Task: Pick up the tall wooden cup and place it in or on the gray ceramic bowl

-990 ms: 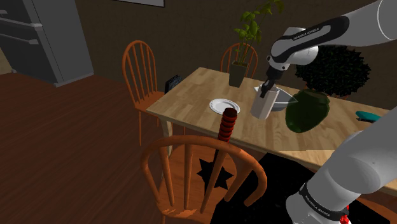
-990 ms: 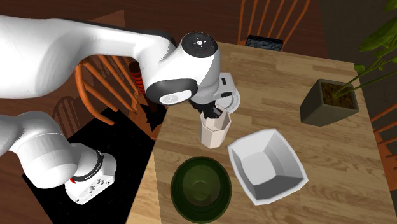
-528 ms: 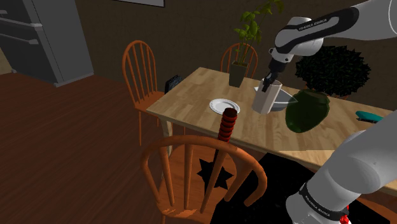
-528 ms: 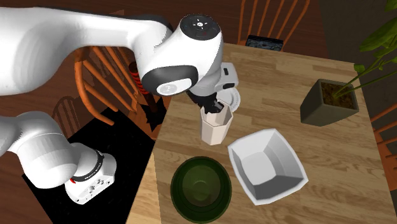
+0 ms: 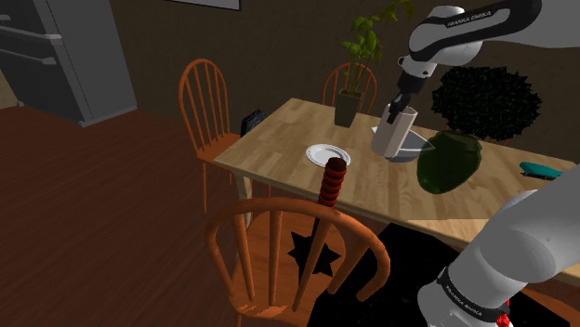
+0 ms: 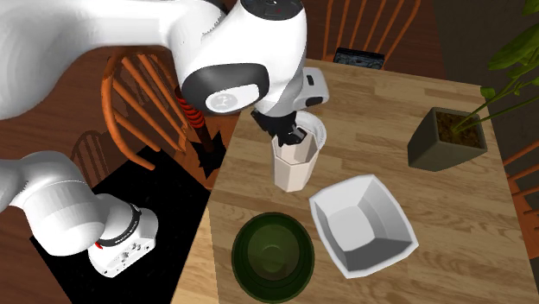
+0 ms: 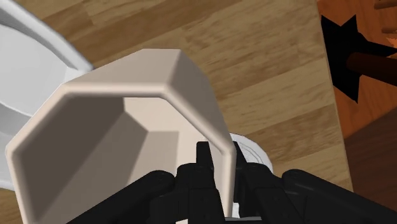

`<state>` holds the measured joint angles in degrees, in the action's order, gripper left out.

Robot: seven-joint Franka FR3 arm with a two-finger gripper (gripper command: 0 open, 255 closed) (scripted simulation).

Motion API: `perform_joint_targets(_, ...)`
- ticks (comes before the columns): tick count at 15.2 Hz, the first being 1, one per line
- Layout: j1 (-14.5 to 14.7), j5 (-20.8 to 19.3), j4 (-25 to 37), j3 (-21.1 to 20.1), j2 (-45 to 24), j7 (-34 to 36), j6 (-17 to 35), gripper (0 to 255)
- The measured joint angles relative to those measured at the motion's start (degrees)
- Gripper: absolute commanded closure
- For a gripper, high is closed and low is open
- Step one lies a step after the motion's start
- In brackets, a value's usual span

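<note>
A tall off-white faceted cup (image 5: 391,133) (image 6: 293,166) hangs tilted just above the wooden table (image 5: 279,139) (image 6: 389,95). My black gripper (image 5: 399,109) (image 6: 291,138) (image 7: 219,167) is shut on its rim, one finger inside the cup (image 7: 121,146) and one outside. The pale grey square bowl (image 6: 363,226) sits on the table beside the cup, toward the second exterior view's lower right. In the shoulder view the bowl (image 5: 415,149) peeks out from behind the cup.
A dark green bowl (image 5: 449,160) (image 6: 272,255) stands near the grey one. A small white plate (image 5: 327,153) (image 6: 318,129) (image 7: 257,156) lies under the hand. A potted plant (image 5: 349,100) (image 6: 445,138) stands further along the table. Orange chairs (image 5: 209,102) ring the table.
The arm has risen, lifting the cup off the table and carrying it a little toward the grey bowl. The grip on the rim is unchanged.
</note>
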<state>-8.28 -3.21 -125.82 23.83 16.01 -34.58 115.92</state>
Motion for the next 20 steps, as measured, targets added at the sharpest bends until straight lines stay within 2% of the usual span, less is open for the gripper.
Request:
perform_joint_targets(12, 0.17, 0.17, 8.88, -0.35, 0.19, 0.02, -9.04, 255)
perform_joint_targets(20, -2.48, 6.22, 26.67, 7.17, -13.38, -11.80, -14.97, 255)
